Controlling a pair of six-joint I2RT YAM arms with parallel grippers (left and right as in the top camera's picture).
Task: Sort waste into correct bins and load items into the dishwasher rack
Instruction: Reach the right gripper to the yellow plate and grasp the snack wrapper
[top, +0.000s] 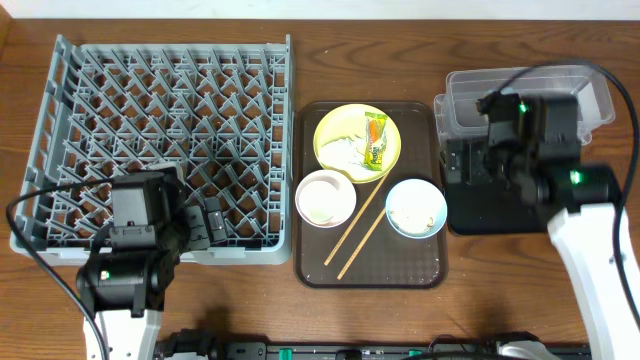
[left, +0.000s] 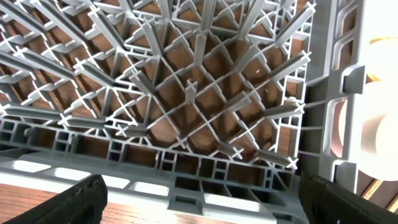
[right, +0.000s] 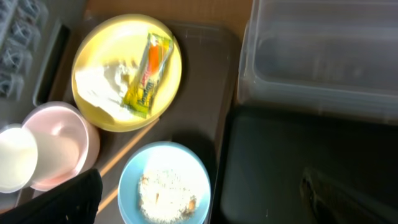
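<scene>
Closest to the lens, the right fingers (right: 62, 199) are spread apart and empty, hovering over the black tray (top: 480, 215) just near of the clear tub (top: 590, 90), at the right of the bench (top: 500, 40).

The waste is not yet sorted. The orange-and-green wrapper (right: 148, 74) lies on the yellow plate (top: 357, 137) with one end overlapping the crumpled tissue (right: 99, 90). A pinch there would probably lift both and put them in one bin.

Loose rice scraps (right: 165, 196) sit in the light blue bowl (top: 416, 207). Tilting it before it is over a bin could scatter them across the brown serving tray (top: 310, 260).

Two chopsticks (top: 360, 228) run diagonally between this bowl and the pale pink bowl (top: 325, 197), which holds a small cup (right: 15, 158). A nudge to either bowl may roll them.

To the left, the grey rack (top: 160, 100) is empty. The left fingers (left: 68, 202) are apart and empty above its near right corner, so the left arm's route to the dishes crosses the rack wall.
</scene>
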